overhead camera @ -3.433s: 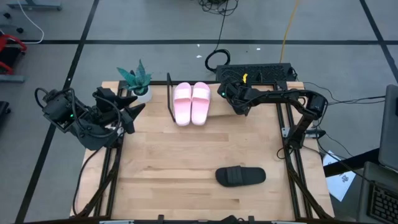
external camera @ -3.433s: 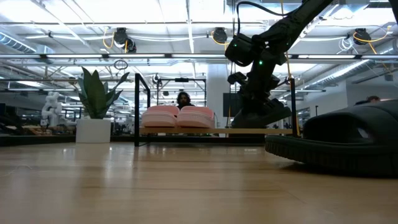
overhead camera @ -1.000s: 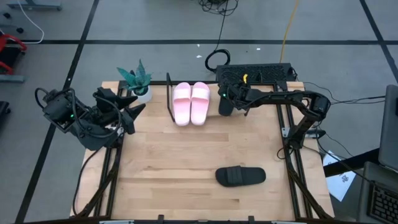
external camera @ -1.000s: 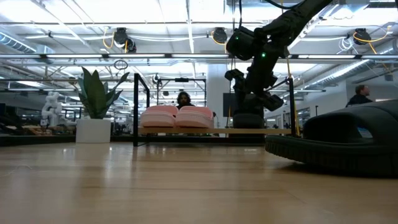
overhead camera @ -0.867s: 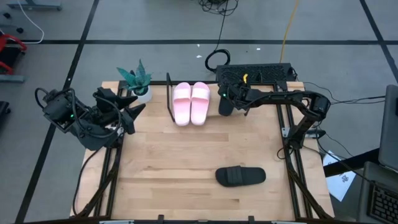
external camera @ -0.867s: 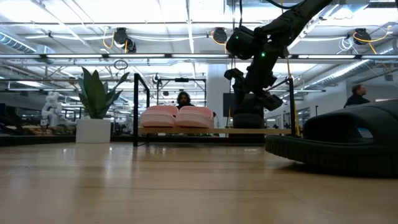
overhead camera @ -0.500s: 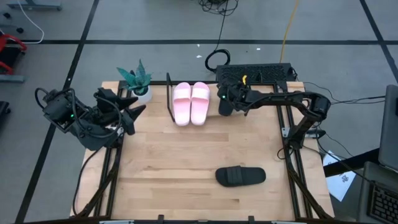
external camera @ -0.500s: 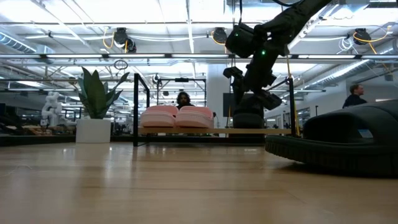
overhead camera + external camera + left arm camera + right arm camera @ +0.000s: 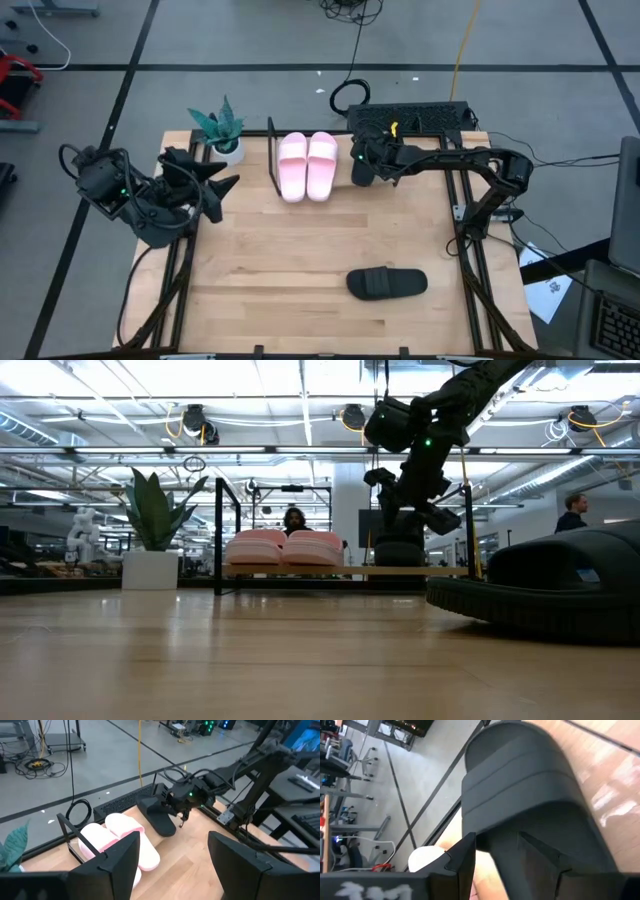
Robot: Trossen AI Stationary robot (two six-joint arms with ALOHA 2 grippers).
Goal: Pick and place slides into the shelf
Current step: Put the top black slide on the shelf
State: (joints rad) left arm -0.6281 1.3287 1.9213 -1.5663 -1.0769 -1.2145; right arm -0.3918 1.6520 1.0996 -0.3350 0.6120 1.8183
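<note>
The pale pink pair (image 9: 308, 165) lies side by side, soles down, on the shelf (image 9: 330, 570) at the table's far edge. One black slide (image 9: 361, 166) lies on the shelf board just right of the pink pair. My right gripper (image 9: 374, 162) is open directly over it, and in the right wrist view its fingers stand on either side of that slide's end (image 9: 530, 795). The other black slide (image 9: 387, 283) rests sole down on the tabletop near the near edge. My left gripper (image 9: 222, 180) is open above the table's left side and holds nothing. My right gripper (image 9: 497, 865) comes down slanting from the table's right onto the black slide's end. Its open fingers straddle the sole there. Whether a finger touches the slide I cannot tell. The slide lies flat on the shelf board.
A potted plant (image 9: 218, 128) stands at the far left corner beside the shelf's black wire end frame (image 9: 272, 155). A stretch of shelf board shows to the right of the black slide (image 9: 398, 552). Bare wood lies between the shelf and the near black slide (image 9: 560, 585).
My left arm has shifted a little toward the table's near edge. My right gripper has risen slightly above the black slide, which now lies flat on the shelf board. A few seconds back that slide hung tilted in the right gripper above the shelf.
</note>
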